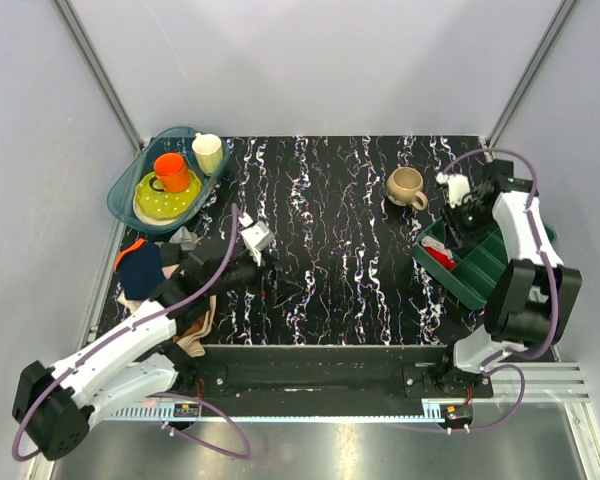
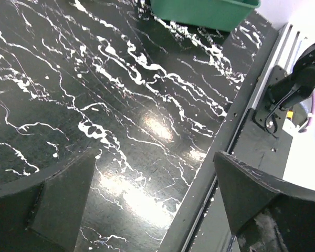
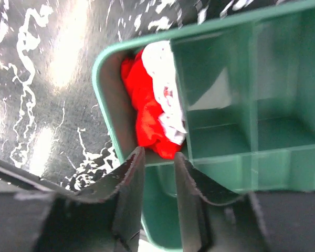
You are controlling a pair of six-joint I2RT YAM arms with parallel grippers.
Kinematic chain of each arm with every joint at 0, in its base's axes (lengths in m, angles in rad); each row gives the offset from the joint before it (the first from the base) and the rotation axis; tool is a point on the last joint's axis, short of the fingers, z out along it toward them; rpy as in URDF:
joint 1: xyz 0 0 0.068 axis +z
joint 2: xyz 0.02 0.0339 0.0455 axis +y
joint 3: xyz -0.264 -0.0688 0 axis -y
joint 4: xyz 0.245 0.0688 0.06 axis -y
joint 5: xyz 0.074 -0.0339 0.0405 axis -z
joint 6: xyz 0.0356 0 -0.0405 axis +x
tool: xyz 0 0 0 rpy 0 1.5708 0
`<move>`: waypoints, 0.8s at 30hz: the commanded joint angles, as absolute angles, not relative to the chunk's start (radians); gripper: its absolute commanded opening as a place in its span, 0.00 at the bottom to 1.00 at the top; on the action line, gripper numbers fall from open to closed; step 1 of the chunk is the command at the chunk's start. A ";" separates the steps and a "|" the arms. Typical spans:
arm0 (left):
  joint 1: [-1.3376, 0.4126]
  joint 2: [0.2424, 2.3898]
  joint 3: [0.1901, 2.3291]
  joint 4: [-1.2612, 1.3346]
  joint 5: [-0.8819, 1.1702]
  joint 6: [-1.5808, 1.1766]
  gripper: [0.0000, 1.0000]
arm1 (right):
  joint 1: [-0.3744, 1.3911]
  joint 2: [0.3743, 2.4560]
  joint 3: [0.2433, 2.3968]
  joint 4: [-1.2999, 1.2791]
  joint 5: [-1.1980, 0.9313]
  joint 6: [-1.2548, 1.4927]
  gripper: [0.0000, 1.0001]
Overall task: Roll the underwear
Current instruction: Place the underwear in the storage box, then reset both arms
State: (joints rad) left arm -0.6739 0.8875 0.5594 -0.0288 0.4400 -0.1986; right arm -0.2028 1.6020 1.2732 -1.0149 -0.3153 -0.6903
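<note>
Underwear (image 3: 147,110), bright red with white trim, lies bunched in the end compartment of the green divided tray (image 3: 283,157), against the tray's left wall in the overhead view. The tray sits at the right side of the black marbled tabletop (image 2: 121,89). The right end effector (image 3: 158,157) hangs over the tray's rim just beside the red fabric, its fingers only a narrow gap apart with nothing between them. A tan mug (image 1: 407,187) stands just beyond the tray's far-left corner. Well apart, on the left, the left end effector (image 2: 156,157) is spread wide over bare tabletop, holding nothing. A pile of garments (image 1: 140,268) lies at the near left edge, and a blue basin (image 1: 120,190) of dishes at the far left.
</note>
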 commanded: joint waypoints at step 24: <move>-0.641 0.370 0.988 -0.870 -0.186 -0.348 0.99 | -0.204 0.835 1.249 -0.540 -0.377 0.221 1.00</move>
